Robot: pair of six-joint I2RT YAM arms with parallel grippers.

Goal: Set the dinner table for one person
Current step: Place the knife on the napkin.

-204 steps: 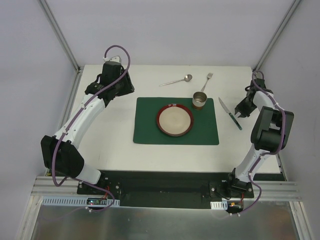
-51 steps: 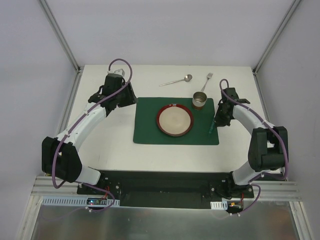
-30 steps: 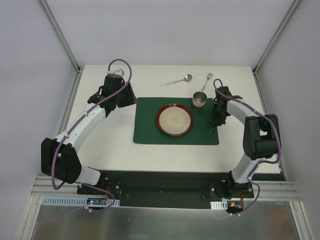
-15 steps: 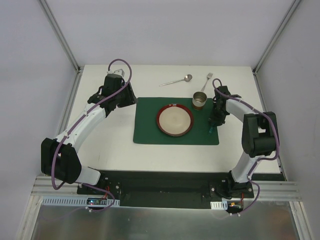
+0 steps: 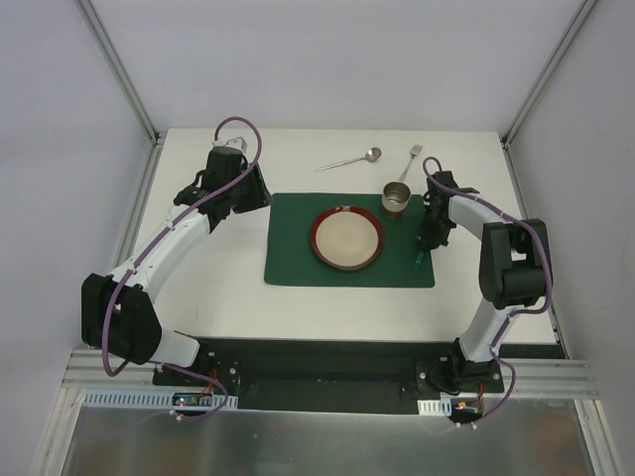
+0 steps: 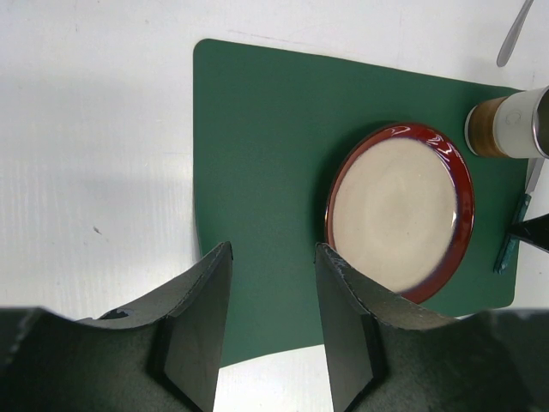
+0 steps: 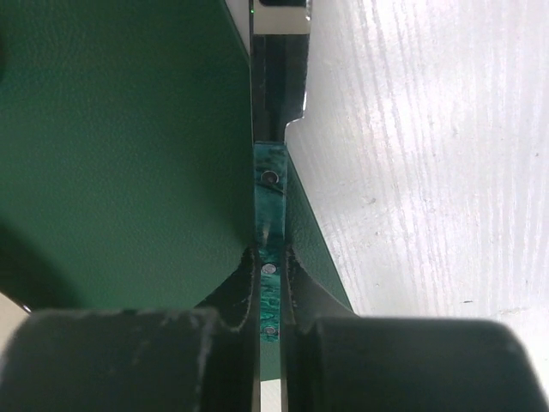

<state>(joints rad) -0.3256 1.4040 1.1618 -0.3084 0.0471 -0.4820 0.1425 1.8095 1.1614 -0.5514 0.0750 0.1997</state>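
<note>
Right wrist: the knife (image 7: 270, 193) is clamped by the right pincer (image 7: 269, 266) at the mat's (image 7: 129, 154) 3 o'clock edge, with the desk (image 7: 429, 172) beneath and the left pincer (image 6: 273, 253) open; it could be left skewed if released tilted.

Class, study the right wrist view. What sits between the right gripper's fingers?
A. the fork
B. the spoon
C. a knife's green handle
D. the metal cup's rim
C: the right gripper has its fingers pressed against both sides of the green, riveted handle of the knife, while the spoon, fork and cup sit apart from it in the top view.
</note>
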